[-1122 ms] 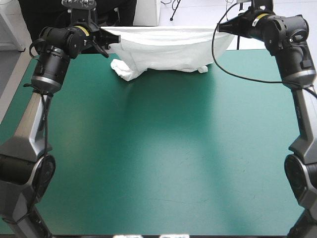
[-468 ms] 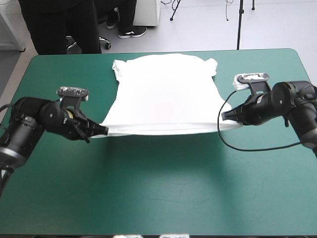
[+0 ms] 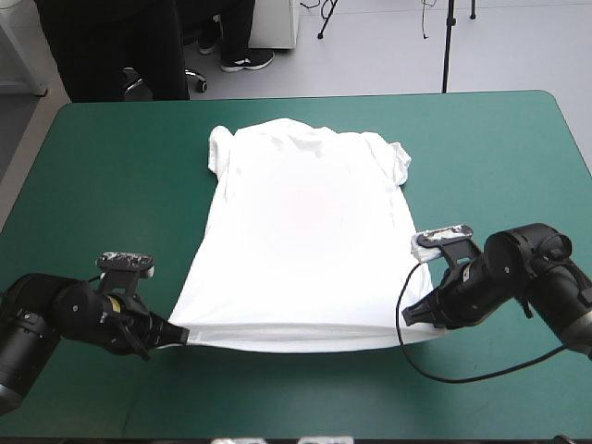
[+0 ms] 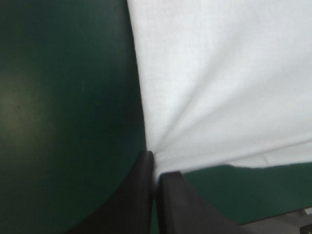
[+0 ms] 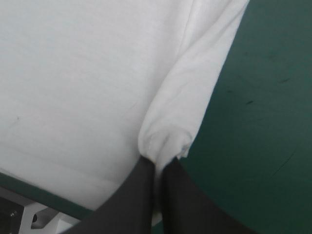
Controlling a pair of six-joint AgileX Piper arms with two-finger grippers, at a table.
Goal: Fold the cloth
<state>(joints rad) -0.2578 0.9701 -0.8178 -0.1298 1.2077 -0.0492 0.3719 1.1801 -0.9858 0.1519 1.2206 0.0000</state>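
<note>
The white T-shirt (image 3: 305,240) is spread out with its far part on the teal-green cover (image 3: 129,185), collar and sleeves toward the far edge, hem held up toward the near edge. My left gripper (image 3: 174,335) is shut on the T-shirt at the hem's left corner, low over the table. My right gripper (image 3: 412,317) is shut on the T-shirt at the hem's right corner. In the left wrist view the fingers (image 4: 168,195) pinch a fan of creases in the T-shirt (image 4: 219,83). In the right wrist view the fingers (image 5: 141,192) hold a bunched fold of the T-shirt (image 5: 87,73).
Bare teal-green cover lies on both sides of the shirt and along the near edge (image 3: 296,407). Between the collar and the far edge (image 3: 305,100) a narrow strip of cover shows.
Earlier both grippers held the shirt hanging above the far edge. They came down and drew the hem toward the near edge; the shirt now is stretched out, its hem still held in the air.
</note>
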